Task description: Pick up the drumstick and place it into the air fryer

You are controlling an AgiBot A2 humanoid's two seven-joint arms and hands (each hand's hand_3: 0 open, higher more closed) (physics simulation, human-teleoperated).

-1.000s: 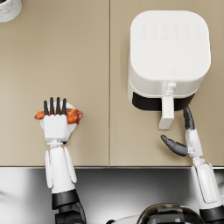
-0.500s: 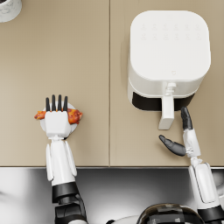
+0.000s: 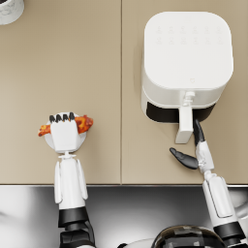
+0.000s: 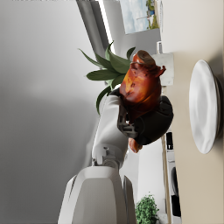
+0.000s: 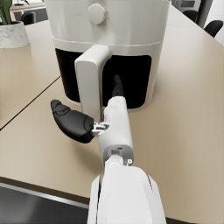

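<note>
In the head view my left hand (image 3: pixel 64 134) grips the reddish-brown drumstick (image 3: pixel 83 124), whose two ends stick out either side of it. The left wrist view shows the drumstick (image 4: pixel 141 85) held in the hand (image 4: pixel 151 122), lifted clear of the white plate (image 4: pixel 203 111). The white air fryer (image 3: pixel 186 58) stands at the right with its drawer handle (image 3: pixel 184 126) facing me. My right hand (image 3: pixel 196 147) is open just beside the handle (image 5: pixel 89 78), its thumb spread wide and its fingers reaching towards the dark drawer front.
The white plate (image 3: pixel 48 141) lies on the tan counter under my left hand. A white plant pot (image 3: pixel 9 9) stands at the far left corner. The counter's front edge runs just below both hands, with a dark metal strip beyond it.
My right hand has slid left, closer to the air fryer handle. My left hand's fingers have curled in around the drumstick, staying over the plate.
</note>
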